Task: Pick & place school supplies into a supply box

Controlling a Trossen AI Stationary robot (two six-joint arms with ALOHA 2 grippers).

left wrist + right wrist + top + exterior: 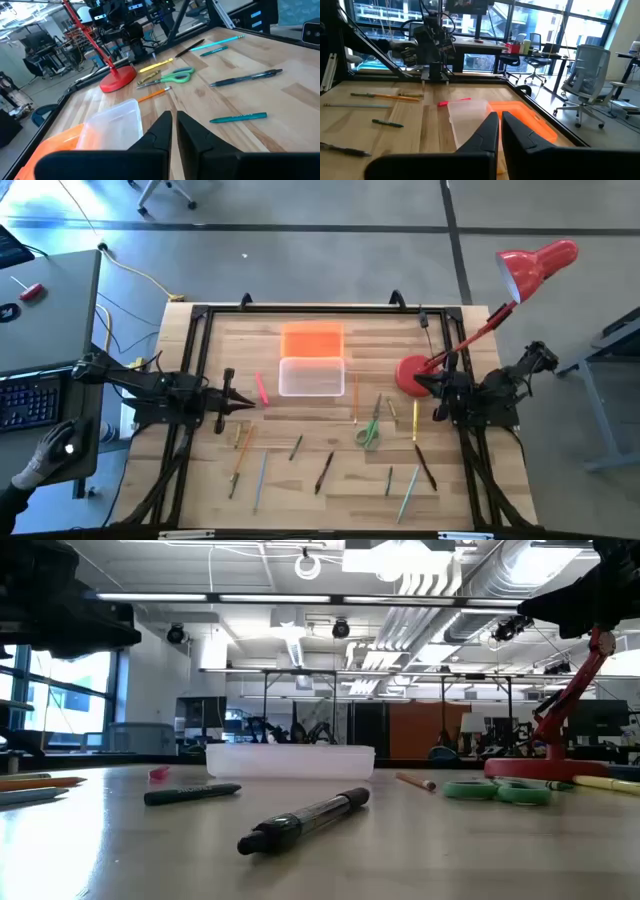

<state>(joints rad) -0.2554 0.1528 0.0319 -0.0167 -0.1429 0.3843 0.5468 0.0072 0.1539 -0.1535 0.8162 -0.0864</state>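
The supply box, a clear case, stands open at the table's middle, with its orange lid lying flat just beyond it. A pink marker lies left of the box. The green-handled scissors and several pencils and pens, such as a black pen, are scattered flat over the near half. My left gripper hovers slightly open left of the box, pointing right, and holds nothing. My right gripper hovers shut right of the box near the lamp base, also holding nothing.
A red desk lamp stands on its base right of the box, its arm slanting up to the head beyond the far right corner. A dark frame runs around the table. A person's gloved hand rests at a desk on the left.
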